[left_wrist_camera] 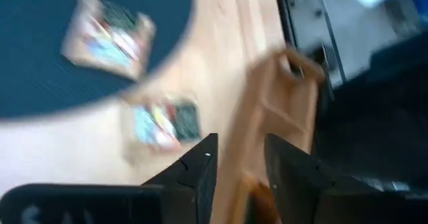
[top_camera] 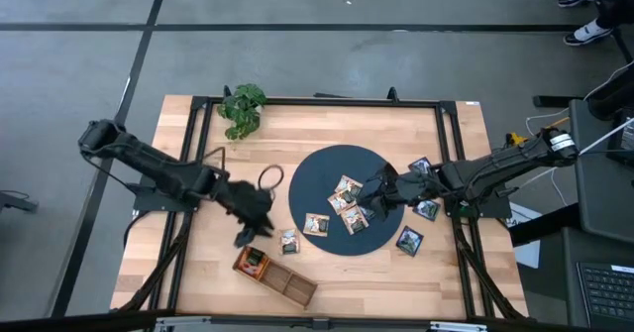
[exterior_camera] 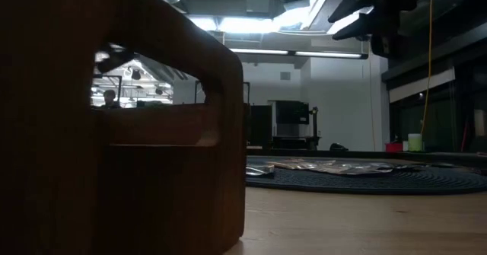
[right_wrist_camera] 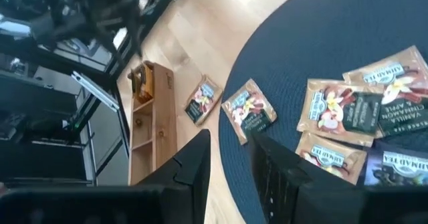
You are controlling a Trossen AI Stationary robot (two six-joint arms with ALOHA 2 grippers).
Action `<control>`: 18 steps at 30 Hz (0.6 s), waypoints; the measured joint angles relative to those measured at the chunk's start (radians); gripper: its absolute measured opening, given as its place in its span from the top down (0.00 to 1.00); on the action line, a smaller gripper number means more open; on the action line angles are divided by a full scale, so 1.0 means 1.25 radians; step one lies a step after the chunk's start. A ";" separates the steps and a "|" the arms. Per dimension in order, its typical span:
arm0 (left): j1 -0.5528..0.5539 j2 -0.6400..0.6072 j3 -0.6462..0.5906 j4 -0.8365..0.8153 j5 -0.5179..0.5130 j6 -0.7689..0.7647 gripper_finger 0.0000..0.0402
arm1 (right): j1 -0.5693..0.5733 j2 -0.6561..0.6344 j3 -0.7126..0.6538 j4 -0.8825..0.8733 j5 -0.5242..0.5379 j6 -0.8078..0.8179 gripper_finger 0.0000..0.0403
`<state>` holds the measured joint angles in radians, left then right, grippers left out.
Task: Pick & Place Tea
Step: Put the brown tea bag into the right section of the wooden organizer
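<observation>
Left gripper (top_camera: 248,235) low, fingers parted; right gripper (top_camera: 369,206) extended inward, fingers seemingly apart.

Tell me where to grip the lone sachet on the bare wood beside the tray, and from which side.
The sachet lies flat on the table, between the mat and the tray. Probably come straight down and pinch two opposite edges; it sits apart, so the fingers have room.

A grey floor (top_camera: 297,35) crossed by dark seam lines surrounded the wooden worktop (top_camera: 396,273). At about two o'clock from it, a person's shoes (top_camera: 590,15) stood at the room's edge. Seen level across the worktop, the room behind was dim, with white walls (exterior_camera: 335,95), bright ceiling strip lights (exterior_camera: 297,52) and a dark cabinet (exterior_camera: 291,125).
</observation>
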<state>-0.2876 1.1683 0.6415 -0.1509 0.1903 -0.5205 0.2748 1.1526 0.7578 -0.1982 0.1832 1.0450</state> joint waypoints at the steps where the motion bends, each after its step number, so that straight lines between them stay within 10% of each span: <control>1: 0.024 0.000 0.005 0.001 -0.008 0.014 0.71 | 0.004 0.000 0.000 -0.005 0.000 0.003 0.74; 18: 0.327 0.138 0.181 0.169 -0.080 0.051 0.76 | 0.011 0.049 -0.001 -0.024 0.084 0.106 0.74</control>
<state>0.1211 1.3410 0.8674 0.0600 0.0897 -0.4572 0.2890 1.2144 0.7567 -0.2283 0.2887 1.1769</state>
